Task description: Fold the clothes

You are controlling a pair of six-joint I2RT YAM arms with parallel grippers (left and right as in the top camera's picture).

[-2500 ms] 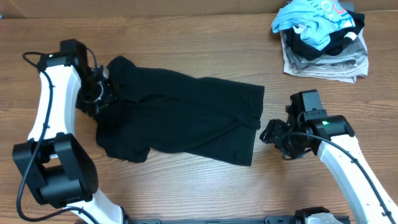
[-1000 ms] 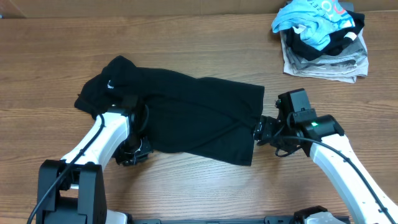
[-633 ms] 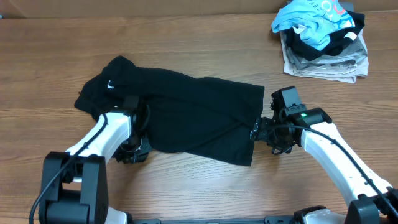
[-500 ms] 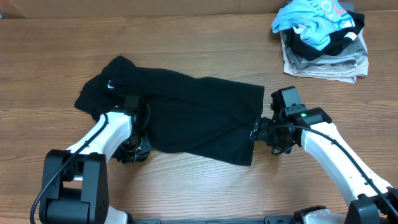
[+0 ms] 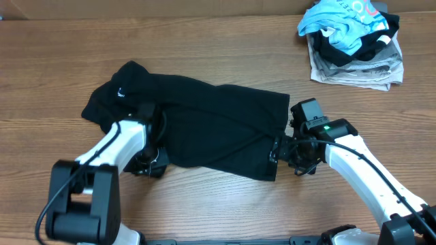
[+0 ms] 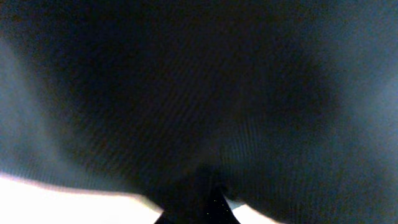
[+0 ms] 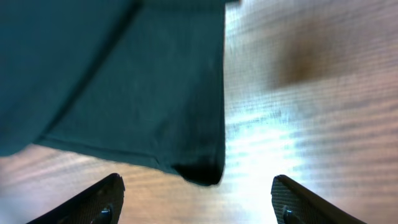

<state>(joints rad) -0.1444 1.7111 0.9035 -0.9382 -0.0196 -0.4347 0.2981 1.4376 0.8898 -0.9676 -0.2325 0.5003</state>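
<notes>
Black clothes [image 5: 204, 126] are spread on the table [image 5: 204, 41]. The right gripper [image 7: 196, 183] is seen wide open at the hem corner, with nothing gripped. The left gripper [image 5: 148, 162] is buried in fabric and its jaws are shut. Risk: only 1 layer may be pinched, so the corner could slip.

The left gripper [image 5: 148, 160] has left the upper left corner of the black garment [image 5: 211, 126] and swung down to its lower left edge, where its wrist camera now sees only dark cloth pressed close. The right gripper [image 5: 279, 151] has slid left off the bare wooden surface [image 5: 204, 41] to the garment's lower right corner, with its jaws spread wide either side of that corner.
</notes>
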